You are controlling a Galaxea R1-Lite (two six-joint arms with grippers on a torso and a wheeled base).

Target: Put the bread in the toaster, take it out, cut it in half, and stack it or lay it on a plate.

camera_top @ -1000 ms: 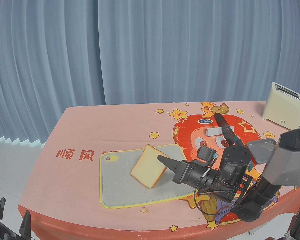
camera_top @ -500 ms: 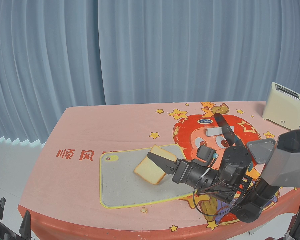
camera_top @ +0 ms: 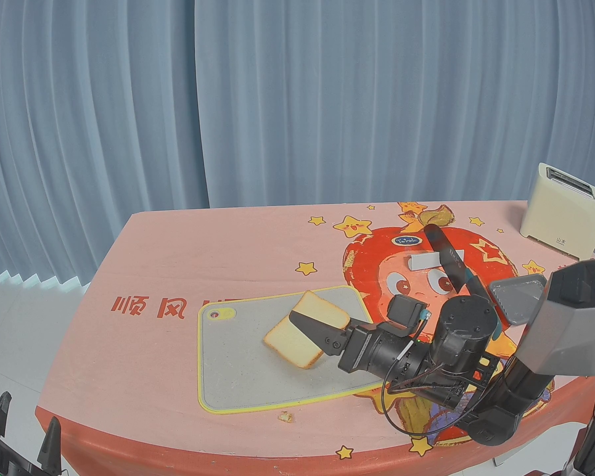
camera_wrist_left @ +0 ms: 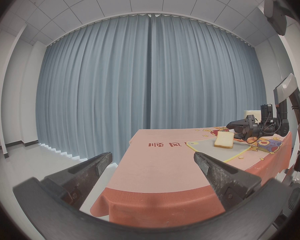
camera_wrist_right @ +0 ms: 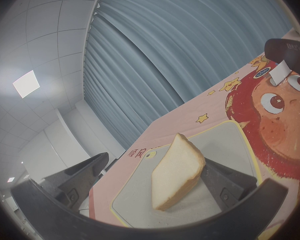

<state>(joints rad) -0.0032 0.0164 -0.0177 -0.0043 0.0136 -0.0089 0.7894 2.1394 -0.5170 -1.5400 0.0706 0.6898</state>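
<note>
A slice of bread rests tilted on the grey cutting board. It leans against one finger of my right gripper, which is open and low over the board. In the right wrist view the bread stands between the wide-apart fingers of this gripper. The cream toaster stands at the table's far right corner. A grey plate lies behind my right arm. My left gripper hangs open off the table's near left corner, and the left wrist view shows this gripper holding nothing.
A teal-handled knife lies on the cartoon face print behind my right arm, a white piece beside it. A small crumb sits near the table's front edge. The table's left half has free room.
My right gripper has pushed left toward the bread. The slice has tipped from a steep tilt to a lower lean against the finger.
</note>
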